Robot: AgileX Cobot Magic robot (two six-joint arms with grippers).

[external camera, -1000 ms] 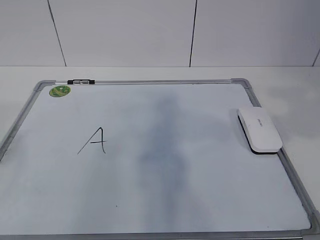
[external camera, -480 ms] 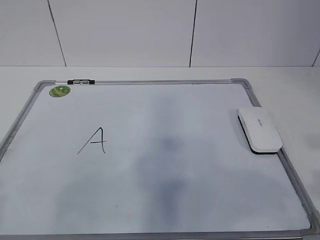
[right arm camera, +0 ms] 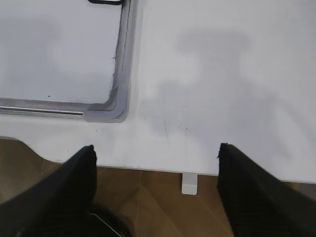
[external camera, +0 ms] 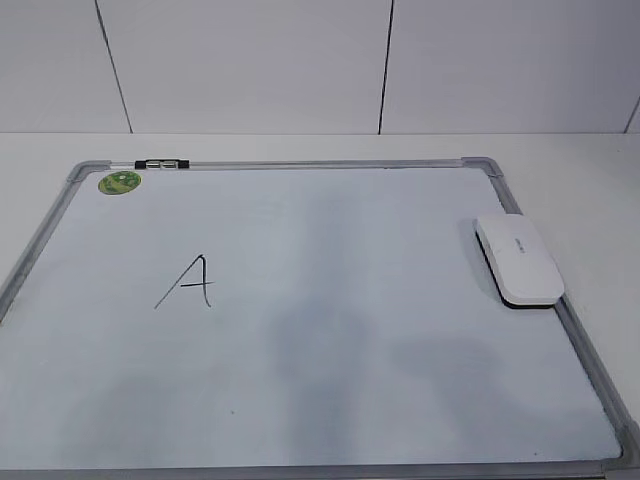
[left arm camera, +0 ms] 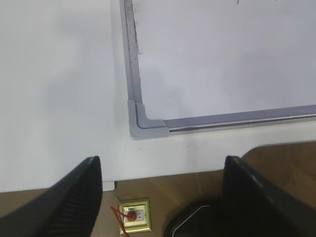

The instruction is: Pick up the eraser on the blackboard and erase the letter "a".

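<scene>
Eraser (external camera: 519, 260): flat white oblong, dark pad down, lying on my blackboard (external camera: 330, 400) at its right edge, long axis angled along the frame. Board flat, grey-framed, green sticker far-left corner. Only letter I see, angular "A" (external camera: 187, 282), left-center, unerased.

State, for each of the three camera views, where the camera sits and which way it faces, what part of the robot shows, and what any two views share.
Exterior view: sits in front, looking down at a slant on the blackboard, eraser and letter; no robot part shows.
Left wrist view: above the table edge, facing down; open left gripper frames the board's corner.
Right wrist view: likewise, open right gripper near another corner.
Shared: all views show the board's grey frame.
</scene>
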